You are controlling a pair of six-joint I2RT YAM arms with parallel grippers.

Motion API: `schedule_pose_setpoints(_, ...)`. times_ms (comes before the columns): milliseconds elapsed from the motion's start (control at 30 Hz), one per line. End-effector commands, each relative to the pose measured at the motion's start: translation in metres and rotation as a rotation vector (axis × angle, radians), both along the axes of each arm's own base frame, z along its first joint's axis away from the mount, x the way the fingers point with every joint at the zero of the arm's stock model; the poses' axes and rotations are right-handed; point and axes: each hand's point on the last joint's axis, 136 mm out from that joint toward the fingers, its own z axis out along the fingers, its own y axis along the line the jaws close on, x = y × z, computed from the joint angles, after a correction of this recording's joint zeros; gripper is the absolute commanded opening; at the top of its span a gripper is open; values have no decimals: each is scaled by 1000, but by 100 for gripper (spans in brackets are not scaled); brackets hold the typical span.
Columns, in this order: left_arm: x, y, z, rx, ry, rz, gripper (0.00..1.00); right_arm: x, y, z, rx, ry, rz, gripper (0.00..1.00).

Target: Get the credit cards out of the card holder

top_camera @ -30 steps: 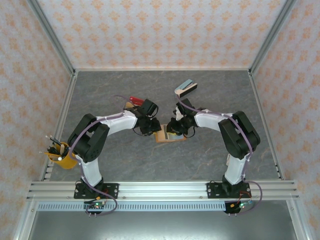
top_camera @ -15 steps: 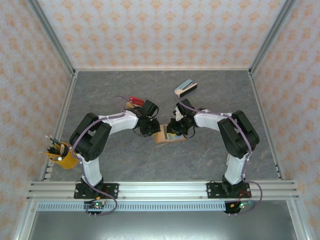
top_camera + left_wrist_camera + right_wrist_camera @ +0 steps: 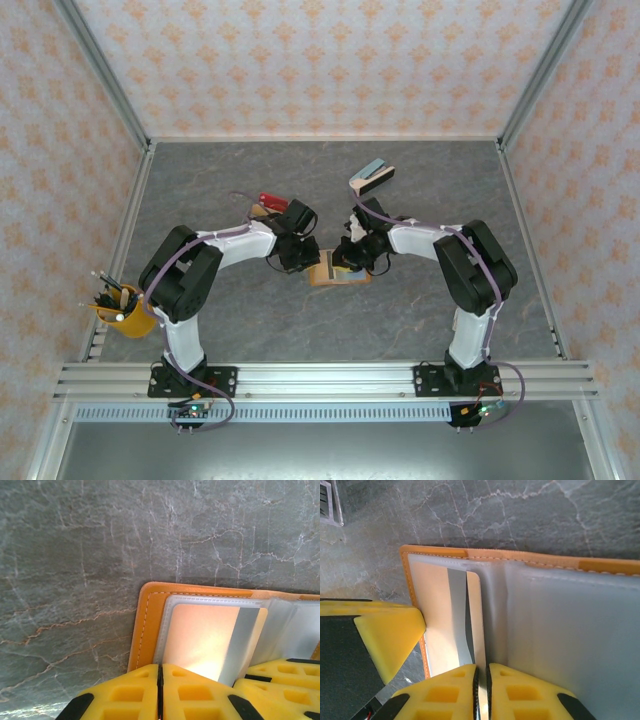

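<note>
Card holder lies open on the table, between both grippers, with its clear pocket under their fingertips. Left gripper is closed at the holder's near edge; whether it pinches the leather I cannot tell. Right gripper is closing on a thin pale card rising from the clear pocket. The extraction seems to be starting. Next, the right one should pull straight out while the left steadies the holder.

card holder cropped right and below in the left wrist view
</note>
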Motion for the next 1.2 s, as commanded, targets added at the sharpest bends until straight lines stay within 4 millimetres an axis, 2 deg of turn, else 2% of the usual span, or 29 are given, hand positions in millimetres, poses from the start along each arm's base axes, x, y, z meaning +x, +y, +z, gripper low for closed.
schedule_pose_setpoints(0,-10,7,-16,65,44,-21,10,6,9,5,41,-17,15,15)
schedule_pose_setpoints(167,-10,7,-16,62,46,-22,9,6,10,5,46,-15,16,13)
schedule_pose_setpoints(533,-8,9,-11,76,34,-20,13,5,-3,7,17,-34,-9,0)
schedule_pose_setpoints(800,-5,11,-7,81,25,-22,15,0,-11,12,12,-51,-8,0)
schedule_pose_setpoints(1167,-8,13,-12,92,39,-30,12,-1,-22,1,-57,-38,-28,0)
